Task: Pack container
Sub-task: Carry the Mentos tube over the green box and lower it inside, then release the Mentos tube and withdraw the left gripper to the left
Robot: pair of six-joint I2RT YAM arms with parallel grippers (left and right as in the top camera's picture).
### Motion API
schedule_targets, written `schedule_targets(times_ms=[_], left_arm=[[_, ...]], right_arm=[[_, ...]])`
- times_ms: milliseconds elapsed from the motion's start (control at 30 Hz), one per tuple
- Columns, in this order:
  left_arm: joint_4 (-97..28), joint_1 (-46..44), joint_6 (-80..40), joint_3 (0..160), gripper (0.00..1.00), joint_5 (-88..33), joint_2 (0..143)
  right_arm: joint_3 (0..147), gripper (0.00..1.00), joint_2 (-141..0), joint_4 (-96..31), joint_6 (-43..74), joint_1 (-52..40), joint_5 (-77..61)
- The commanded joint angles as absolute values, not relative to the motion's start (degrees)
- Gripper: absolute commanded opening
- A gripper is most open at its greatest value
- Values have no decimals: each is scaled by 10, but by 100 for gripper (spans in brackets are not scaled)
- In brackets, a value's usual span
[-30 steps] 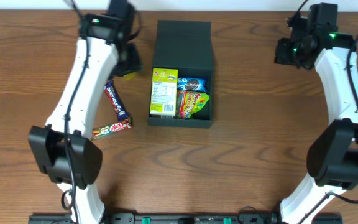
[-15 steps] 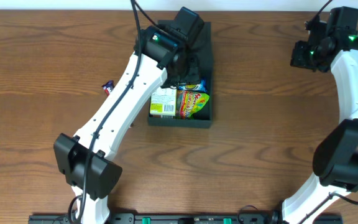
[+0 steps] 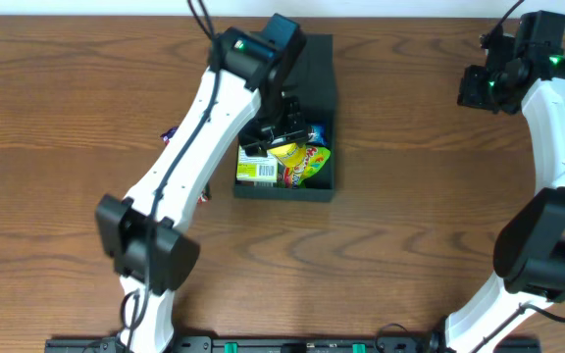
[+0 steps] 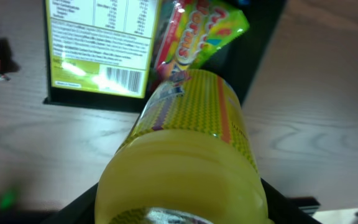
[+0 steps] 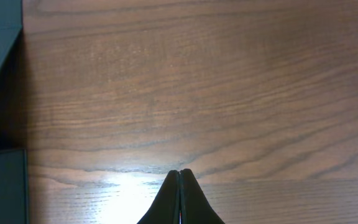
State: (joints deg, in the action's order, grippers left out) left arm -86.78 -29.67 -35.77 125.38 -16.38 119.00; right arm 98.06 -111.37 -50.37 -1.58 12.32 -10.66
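My left gripper (image 3: 278,135) clamps a yellow cylindrical canister over the dark teal matte box (image 3: 317,74); my right gripper (image 5: 179,177) sits closed.

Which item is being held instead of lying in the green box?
The yellow canister, clamped in the left gripper over the container. The lime packet with the nutrition label and the rainbow candy bag lie inside it.

The left arm (image 3: 189,137) and right arm (image 3: 555,127) have white links, black joints, cables and green lights; right hand (image 5: 179,172) black.
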Motion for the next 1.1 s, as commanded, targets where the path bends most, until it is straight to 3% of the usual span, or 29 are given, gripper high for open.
schedule_targets(times_ms=[0,133,733,1067], left_arm=[[-900,-295,-329,1340,5,-142,1242],[-968,-300,-285,1460,5,-152,1341],[-968,-310,-283,1433,6,-75,1356],[-968,-325,-243,1405,5,-102,1356]], right_arm=[[977,2,-1117,-507,-24,127,-110],[977,2,-1117,-511,-24,127,-110],[977,2,-1117,-510,-22,127,-110],[977,2,-1117,-510,-22,127,-110]])
